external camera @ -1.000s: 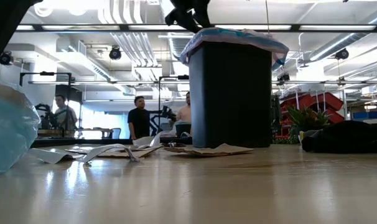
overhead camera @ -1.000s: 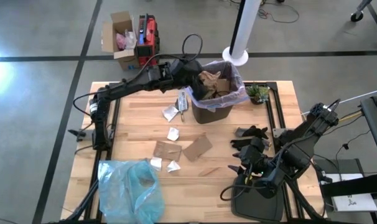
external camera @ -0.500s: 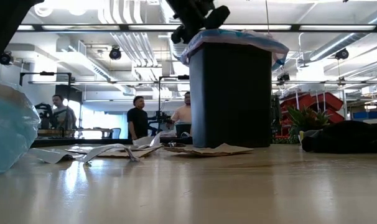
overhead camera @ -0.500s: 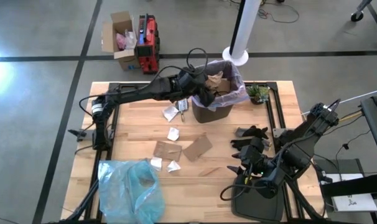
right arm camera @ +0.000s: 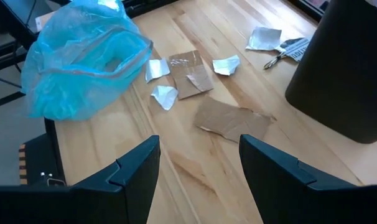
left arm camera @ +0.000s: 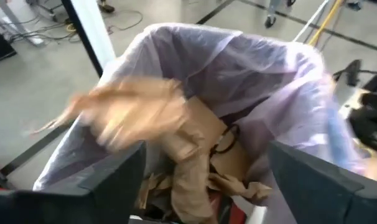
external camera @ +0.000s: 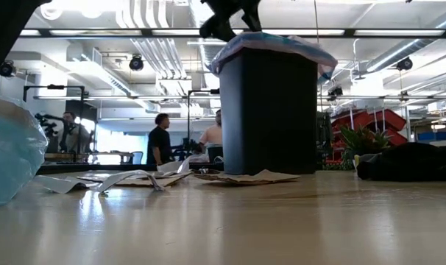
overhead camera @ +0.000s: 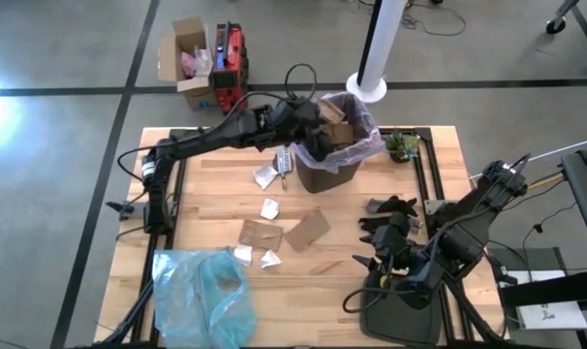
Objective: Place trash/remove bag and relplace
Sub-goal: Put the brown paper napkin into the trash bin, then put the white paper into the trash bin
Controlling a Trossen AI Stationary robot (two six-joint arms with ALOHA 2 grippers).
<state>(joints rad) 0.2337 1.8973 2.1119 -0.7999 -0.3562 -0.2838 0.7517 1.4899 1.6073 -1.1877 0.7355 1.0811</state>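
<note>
From above, the left gripper (overhead camera: 311, 124) hangs over the near rim of the black bin (overhead camera: 324, 174), whose lavender bag (overhead camera: 371, 143) already holds brown cardboard; the right gripper (overhead camera: 383, 233) waits near the table's right edge. Loose trash (overhead camera: 306, 231) lies mid-table beside the blue bag (overhead camera: 201, 296). At table height, the bin (external camera: 268, 110) stands upright with scraps (external camera: 245, 177) at its foot. The left wrist view shows spread, empty fingers above the bag (left arm camera: 251, 81) and a blurred cardboard piece (left arm camera: 135, 115), seemingly dropping. The right wrist view shows its fingers apart over 2 cardboard sheets (right arm camera: 232, 121). Judged: trash-loading step; next, fetch another scrap.
</note>
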